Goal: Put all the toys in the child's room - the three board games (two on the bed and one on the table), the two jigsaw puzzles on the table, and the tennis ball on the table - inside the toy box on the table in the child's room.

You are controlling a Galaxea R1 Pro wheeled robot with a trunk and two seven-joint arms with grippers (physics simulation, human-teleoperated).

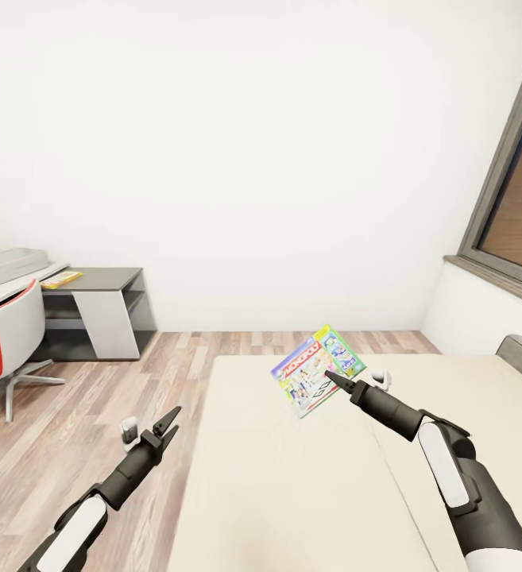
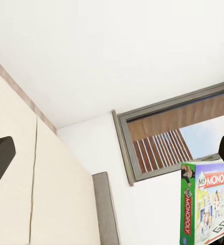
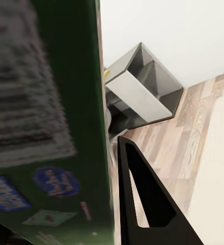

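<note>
— Between the fingers of your right pincer (image 1: pixel 334 378), what are you holding?

— You have the thin white-and-green "MONOPOLY" board game box (image 1: pixel 318 370) pinched there, lifted clear of the wide bed with the plain beige mattress (image 1: pixel 292 477) and tilted on edge. In the right wrist view the box's dark green side (image 3: pixel 50 127) sits tight against one black finger (image 3: pixel 142 199), so the grip looks firm to me.

— And your other pincer?

— Your left pincer (image 1: pixel 166 425) hangs spread and empty, low over the wood-plank floor (image 1: pixel 94 413) just off the bed's near edge, well apart from the box. From its wrist camera you can see the same game box (image 2: pixel 206 204) up against the dark-framed window (image 2: pixel 168 138).

— How far along are you?

— Early, I'd judge. One game is in hand but not delivered. Far off to the left of both pincers stands the long pale grey desk (image 1: pixel 6 290), with the shallow light-grey plastic toy box (image 1: pixel 8 266) on its top, behind a red-and-white swivel chair (image 1: pixel 6 342). A small yellow flat item (image 1: pixel 62 279) lies on the lower dark-grey cabinet top (image 1: pixel 102 280) beside it; you cannot tell from here what it is.

— What remains?

— You must carry this box across to the tray, then see to the other games, the puzzles and the ball. The small white object (image 1: pixel 380 376) just past your right pincer is part of your own arm.
</note>
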